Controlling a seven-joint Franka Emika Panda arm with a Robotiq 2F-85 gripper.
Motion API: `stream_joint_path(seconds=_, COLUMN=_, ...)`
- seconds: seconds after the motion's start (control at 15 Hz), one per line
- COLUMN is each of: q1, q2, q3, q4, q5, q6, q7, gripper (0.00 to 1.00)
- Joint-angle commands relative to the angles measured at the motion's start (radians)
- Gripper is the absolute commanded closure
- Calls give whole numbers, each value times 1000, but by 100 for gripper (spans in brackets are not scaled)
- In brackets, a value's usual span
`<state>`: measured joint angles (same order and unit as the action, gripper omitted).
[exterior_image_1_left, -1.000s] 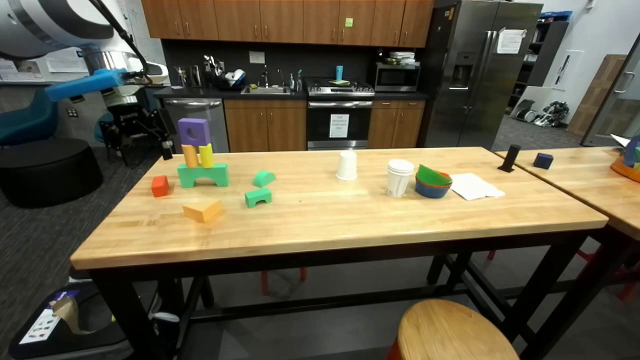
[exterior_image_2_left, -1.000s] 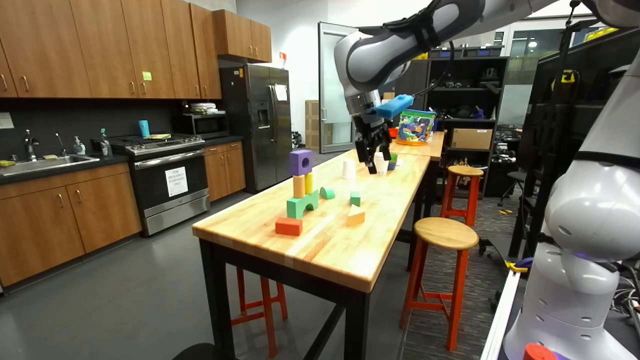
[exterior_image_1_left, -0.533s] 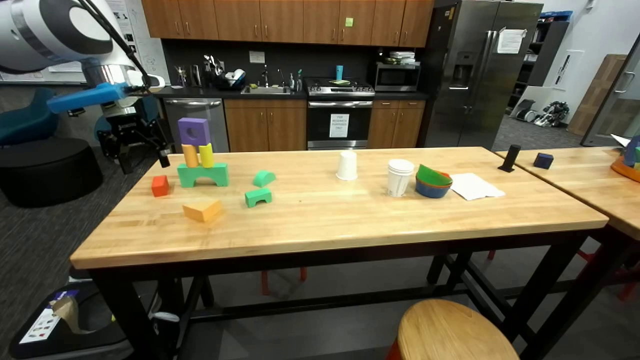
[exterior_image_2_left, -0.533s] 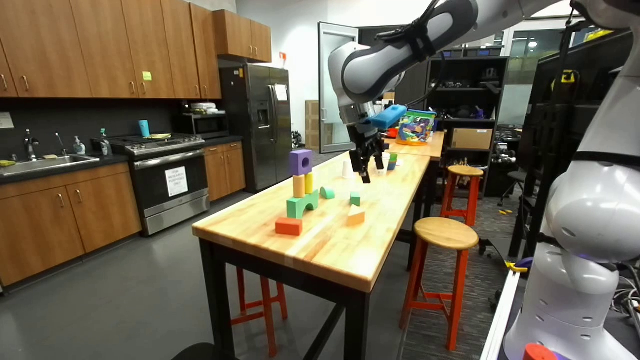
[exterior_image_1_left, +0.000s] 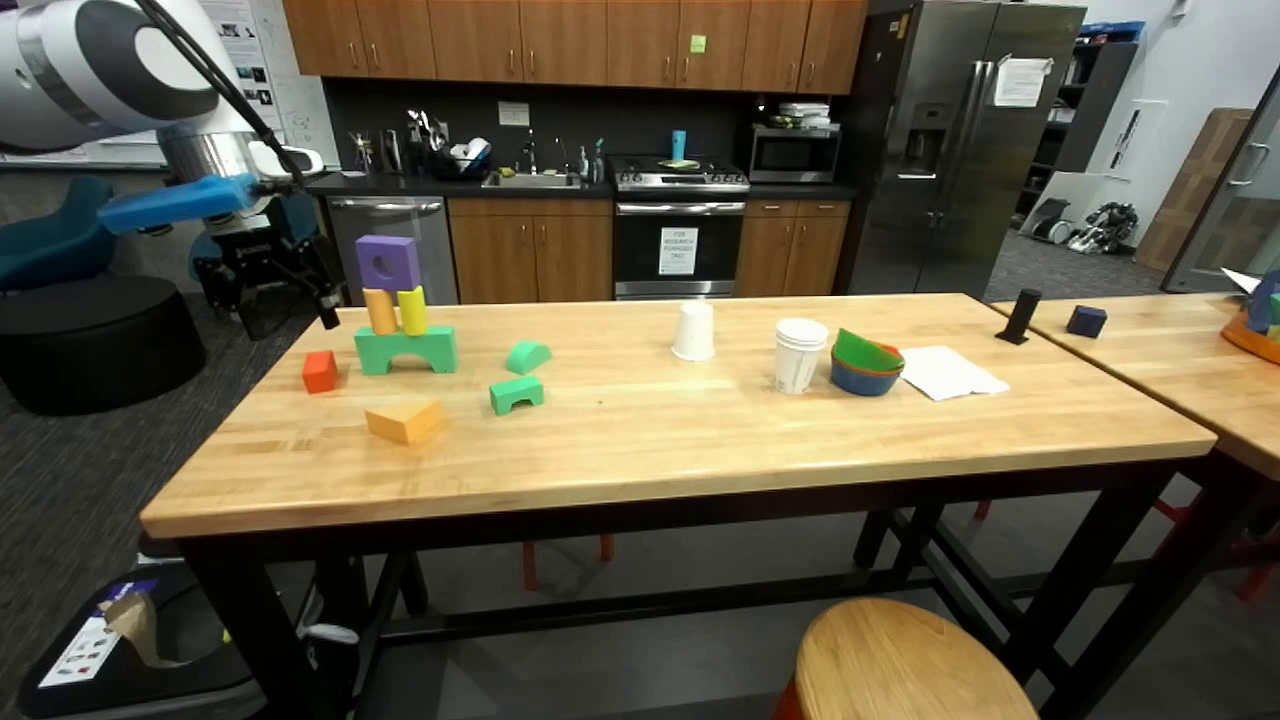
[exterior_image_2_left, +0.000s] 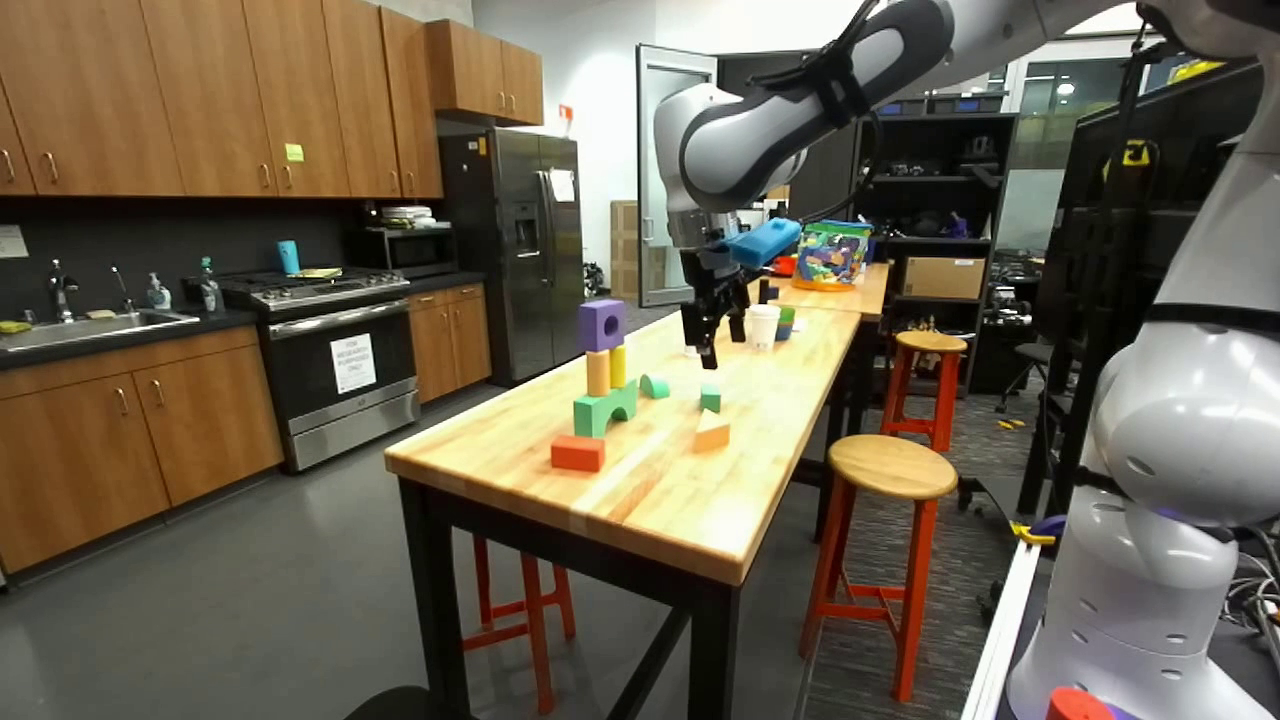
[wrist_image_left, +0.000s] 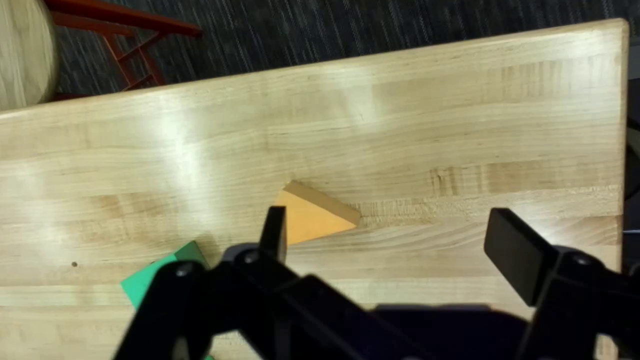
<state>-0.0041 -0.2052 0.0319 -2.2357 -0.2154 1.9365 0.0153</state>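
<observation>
One long wooden surface (exterior_image_1_left: 640, 440) is seen in all three views. Above one end of it the black gripper (wrist_image_left: 395, 245) is held in the air, its fingers (wrist_image_left: 519, 255) spread wide, and the wood below is seen through the gap. On that same end a tower (exterior_image_2_left: 600, 370) is built: a green arch (exterior_image_1_left: 407, 343) is used as the base, an orange pillar (exterior_image_1_left: 380, 312) and a yellow pillar (exterior_image_1_left: 412, 312) are stood on it, and both are capped by a purple block (exterior_image_1_left: 405, 265) pierced with a round hole. Farther along, a stack of white cups (exterior_image_1_left: 797, 360) is placed upright just beside some nested bowls (exterior_image_1_left: 862, 383), and another white cup (exterior_image_1_left: 694, 335) is turned upside down. The orange triangular block (wrist_image_left: 317, 217) is laid flat on the surface, lower than the gripper and apart from it. In the wrist view it is framed between the fingers, well off-centre toward one of them, and one of its corners is covered by that fingertip. The red block (exterior_image_2_left: 577, 453) is set near the tower's base. A small green bridge (exterior_image_1_left: 515, 387) is stood near the triangular block; in the wrist view it is partly hidden by the gripper. Near the bridge, a green half-round (exterior_image_1_left: 527, 358) is rested on the surface.
</observation>
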Motion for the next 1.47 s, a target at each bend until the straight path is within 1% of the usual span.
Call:
stream_joint_path(seconds=0.0, q1=5, q2=22, q3=9, q4=1, q5=-38, q6=49, q7=22, gripper=0)
stream_joint_path(seconds=0.07, q1=2, q2=36, q3=20, q4=5, q5=-91, q6=56, q7=42, gripper=0)
stream_joint_path(seconds=0.2, q1=7, q2=61, q3=25, q4=15, q5=-130, q6=51, q7=37, gripper=0)
stream_joint_path(seconds=0.4, q1=16, q2=87, q3=33, q4=26, q5=-145, q6=56, q7=30, gripper=0)
stream_joint_path(seconds=0.87, q1=47, q2=111, q3=42, q4=46, q5=-64, q6=89, q7=9, gripper=0)
stream_joint_path(seconds=1.0, q1=52, q2=119, q3=38, q4=57, q5=-22, q6=88, q7=0, gripper=0)
stream_joint_path(seconds=1.2, q1=51, q2=125, q3=35, q4=66, q5=48, q6=95, q7=32, gripper=0)
stream_joint_path(seconds=1.4, q1=51, q2=133, q3=37, q4=68, q5=76, q6=126, q7=53, gripper=0)
